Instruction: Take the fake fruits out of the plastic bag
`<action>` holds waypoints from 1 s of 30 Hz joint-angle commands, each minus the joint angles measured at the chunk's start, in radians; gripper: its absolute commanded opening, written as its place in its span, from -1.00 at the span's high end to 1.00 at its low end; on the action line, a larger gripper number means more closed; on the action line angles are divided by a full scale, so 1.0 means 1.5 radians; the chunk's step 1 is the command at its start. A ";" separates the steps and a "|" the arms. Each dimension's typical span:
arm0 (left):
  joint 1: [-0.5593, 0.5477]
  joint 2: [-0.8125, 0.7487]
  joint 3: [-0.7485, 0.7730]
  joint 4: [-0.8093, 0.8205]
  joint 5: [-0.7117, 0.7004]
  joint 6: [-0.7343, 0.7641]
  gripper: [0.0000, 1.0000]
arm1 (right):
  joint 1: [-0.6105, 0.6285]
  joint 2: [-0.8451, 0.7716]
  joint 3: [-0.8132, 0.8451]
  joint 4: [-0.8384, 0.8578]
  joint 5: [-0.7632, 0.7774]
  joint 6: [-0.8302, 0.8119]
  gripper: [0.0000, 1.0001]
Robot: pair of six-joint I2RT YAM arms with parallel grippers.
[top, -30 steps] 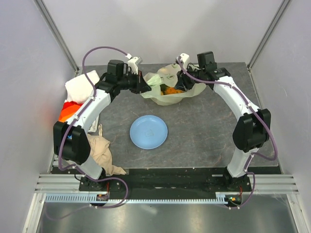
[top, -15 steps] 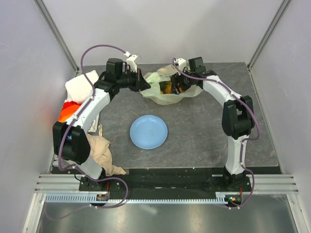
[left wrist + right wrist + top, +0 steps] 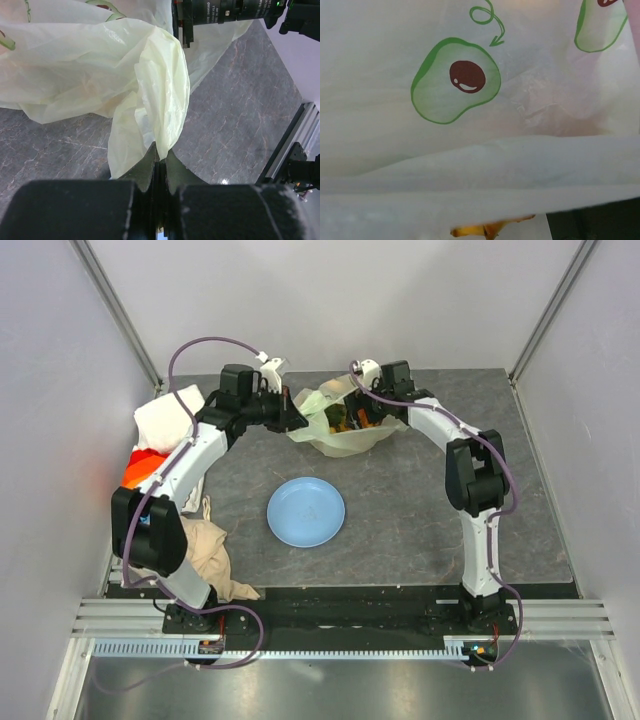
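The plastic bag, pale yellow-green and translucent, lies at the back middle of the table with its mouth held up. Orange fake fruits show inside it. My left gripper is shut on a bunched fold of the bag's left edge, the film pinched between its fingertips. My right gripper reaches into the bag's mouth from the right. Bag film with an avocado print fills its wrist view. One dark finger shows far off to the side, and a yellow-orange fruit peeks out below.
A round light-blue plate lies in front of the bag. A white cloth, an orange-red item and a beige cloth sit along the left side. The right arm's wrist is close above the bag.
My right gripper has moved left into the bag's mouth and its jaws have spread. My left gripper still pinches the same fold.
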 commanded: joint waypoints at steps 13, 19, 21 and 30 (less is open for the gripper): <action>0.008 0.026 -0.019 0.000 -0.024 0.029 0.97 | -0.021 -0.177 -0.084 0.015 -0.080 -0.024 -0.01; 0.009 0.022 -0.038 -0.004 -0.033 0.028 0.97 | -0.033 -0.314 -0.139 0.015 -0.153 0.054 0.00; 0.009 0.020 -0.039 -0.003 -0.035 0.032 0.97 | -0.031 -0.347 -0.151 0.019 -0.164 0.068 0.01; 0.010 0.005 -0.033 0.022 -0.027 -0.004 0.97 | -0.025 -0.458 -0.201 -0.101 -0.150 0.003 0.03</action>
